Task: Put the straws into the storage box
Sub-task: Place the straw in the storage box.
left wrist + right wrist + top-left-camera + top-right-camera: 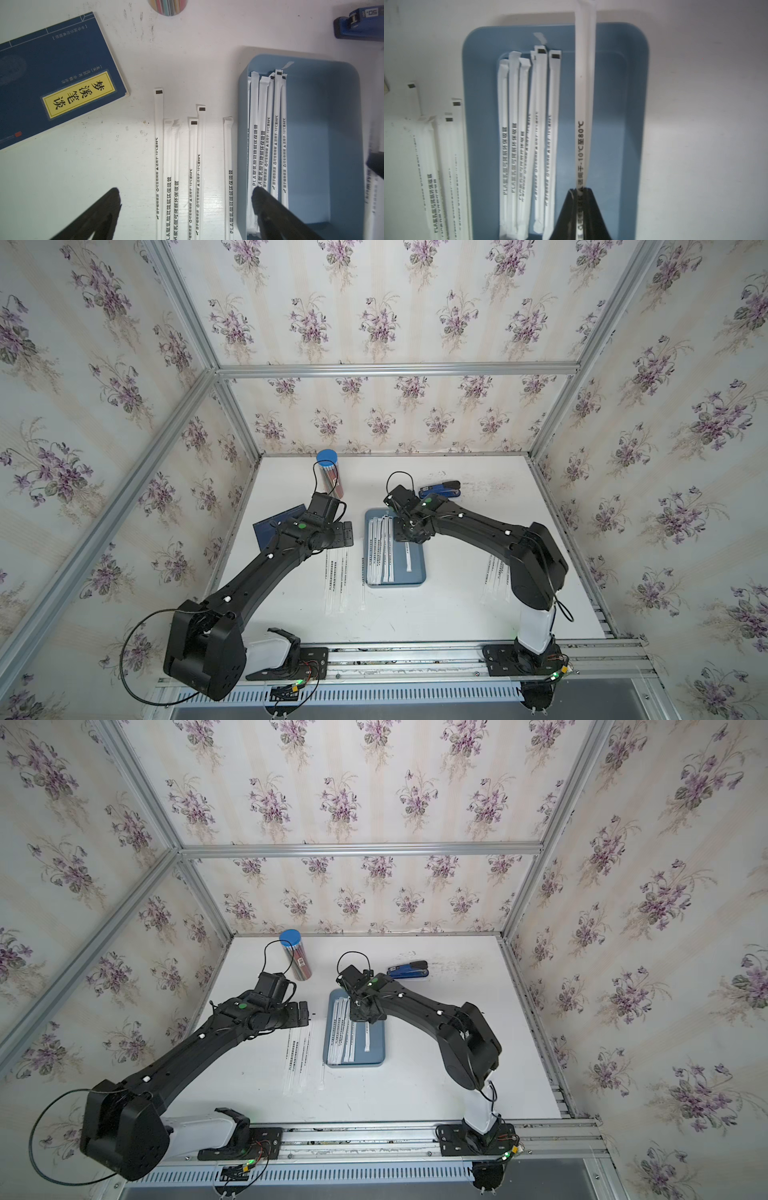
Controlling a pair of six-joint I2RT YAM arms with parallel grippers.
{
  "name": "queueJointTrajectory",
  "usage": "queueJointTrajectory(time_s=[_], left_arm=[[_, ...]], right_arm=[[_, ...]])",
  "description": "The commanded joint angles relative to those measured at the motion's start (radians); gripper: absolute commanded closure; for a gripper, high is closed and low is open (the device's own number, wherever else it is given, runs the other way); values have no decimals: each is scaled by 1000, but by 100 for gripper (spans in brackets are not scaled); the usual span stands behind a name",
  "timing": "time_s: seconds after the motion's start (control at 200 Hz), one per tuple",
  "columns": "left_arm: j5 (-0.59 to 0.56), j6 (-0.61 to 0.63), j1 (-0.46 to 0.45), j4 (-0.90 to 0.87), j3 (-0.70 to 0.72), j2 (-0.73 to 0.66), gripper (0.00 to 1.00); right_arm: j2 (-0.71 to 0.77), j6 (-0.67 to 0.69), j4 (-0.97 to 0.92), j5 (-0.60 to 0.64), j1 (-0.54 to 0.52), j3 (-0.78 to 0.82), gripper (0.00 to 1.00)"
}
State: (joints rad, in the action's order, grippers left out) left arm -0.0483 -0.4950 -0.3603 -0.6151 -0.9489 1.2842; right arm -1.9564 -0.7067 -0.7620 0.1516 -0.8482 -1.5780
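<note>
**ops:** status, near side first?

**me:** Loose straws lie flat on the counter, just left of the storage box. A second pile sits on the right, partly under my right arm. My left hand hangs over the left lot, jaws wide, holding nothing.

**ops:** right side?

**me:** My right hand is pinched on the held straw, raised over the box's right half. A handful of boxed straws lie lengthwise along its left half.

**ops:** failure modes?

**me:** In the right wrist view the held straw's far tip reads past the far rim. That may just be height. If I let go like this, I'd guess it bridges the rim or tips out. The paper wrap is light and could cling to a pad on release. My left jaws span several straws, so closing could grab a bunch or scatter them. Both arms are near the box, so there's a clash risk.

**ops:** far end?

**me:** The book, pencil tube and stapler aren't in play.
</note>
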Motion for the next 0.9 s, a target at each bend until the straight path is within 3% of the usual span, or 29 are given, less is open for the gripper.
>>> queueJointTrajectory(time_s=[0.0,0.894], left_arm=[[8,8,0,24,5,-1,1],[23,24,0,49,21,17,1]], right_arm=[[-64,-31,-20,-4,-16,-61,89],[-187,-76,49,-5,-48,-18,88]])
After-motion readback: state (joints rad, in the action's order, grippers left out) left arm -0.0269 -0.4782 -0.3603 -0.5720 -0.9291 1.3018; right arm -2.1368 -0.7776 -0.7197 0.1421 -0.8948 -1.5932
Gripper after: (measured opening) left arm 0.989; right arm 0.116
